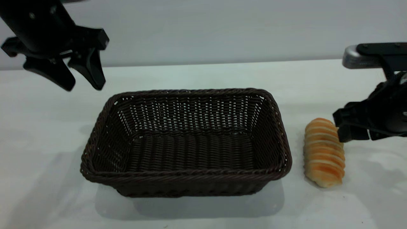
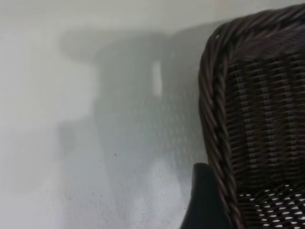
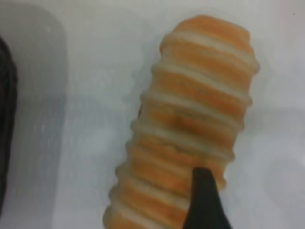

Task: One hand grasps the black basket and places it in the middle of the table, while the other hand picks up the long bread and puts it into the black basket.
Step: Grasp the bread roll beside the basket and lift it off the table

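Note:
The black basket (image 1: 186, 143) stands on the white table (image 1: 47, 143) at its middle, upright and with nothing inside. My left gripper (image 1: 83, 86) hangs open in the air above the table just left of the basket's left rim, holding nothing. In the left wrist view one of its fingers (image 2: 202, 202) shows just outside the basket's braided rim (image 2: 214, 105). The long bread (image 1: 324, 152) lies on the table right of the basket. My right gripper (image 1: 342, 128) is low at the bread's far right end, open. One of its fingers (image 3: 204, 200) overlaps the long bread (image 3: 190, 119); the other is out of frame.
A plain pale wall (image 1: 222, 28) runs behind the table. A narrow strip of bare table separates the basket's right rim from the bread. The basket's dark edge (image 3: 5, 119) shows at the side of the right wrist view.

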`<action>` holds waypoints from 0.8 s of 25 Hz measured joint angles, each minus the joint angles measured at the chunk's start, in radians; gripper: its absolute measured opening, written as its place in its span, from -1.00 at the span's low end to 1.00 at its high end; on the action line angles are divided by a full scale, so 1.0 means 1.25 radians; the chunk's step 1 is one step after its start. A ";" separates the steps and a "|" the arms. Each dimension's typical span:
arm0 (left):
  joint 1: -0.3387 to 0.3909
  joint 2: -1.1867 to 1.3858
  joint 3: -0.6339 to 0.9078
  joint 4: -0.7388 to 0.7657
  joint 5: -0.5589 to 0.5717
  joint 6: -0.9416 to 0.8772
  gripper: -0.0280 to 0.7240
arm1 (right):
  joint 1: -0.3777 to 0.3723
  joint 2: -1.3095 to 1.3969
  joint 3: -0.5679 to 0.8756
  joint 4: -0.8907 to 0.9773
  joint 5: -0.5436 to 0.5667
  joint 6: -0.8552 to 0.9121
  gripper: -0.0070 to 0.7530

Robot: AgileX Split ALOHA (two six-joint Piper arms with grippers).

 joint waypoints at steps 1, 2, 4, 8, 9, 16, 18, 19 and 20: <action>0.000 -0.007 0.000 0.000 0.001 0.000 0.63 | 0.003 0.009 -0.009 -0.011 -0.002 0.009 0.38; 0.000 -0.012 0.000 0.000 0.002 0.000 0.63 | 0.007 0.018 -0.019 -0.020 -0.003 0.018 0.38; 0.000 -0.022 0.000 0.000 0.004 0.000 0.63 | 0.017 0.037 -0.036 -0.040 -0.004 0.037 0.38; 0.000 -0.044 0.000 0.000 0.022 0.000 0.63 | 0.038 0.087 -0.064 -0.068 -0.011 0.055 0.38; 0.000 -0.051 0.000 0.000 0.023 0.000 0.63 | 0.037 0.103 -0.069 -0.071 -0.013 0.058 0.38; 0.000 -0.116 0.000 -0.001 0.042 0.000 0.63 | 0.037 0.178 -0.080 -0.078 -0.065 0.083 0.21; 0.000 -0.140 0.000 -0.001 0.045 0.000 0.63 | 0.037 0.185 -0.080 -0.079 -0.066 0.087 -0.07; 0.000 -0.153 0.000 -0.001 0.047 0.000 0.63 | 0.037 0.185 -0.080 -0.082 -0.067 0.087 -0.27; 0.000 -0.163 0.000 -0.001 0.052 0.000 0.63 | 0.037 0.185 -0.080 -0.085 -0.067 0.086 -0.49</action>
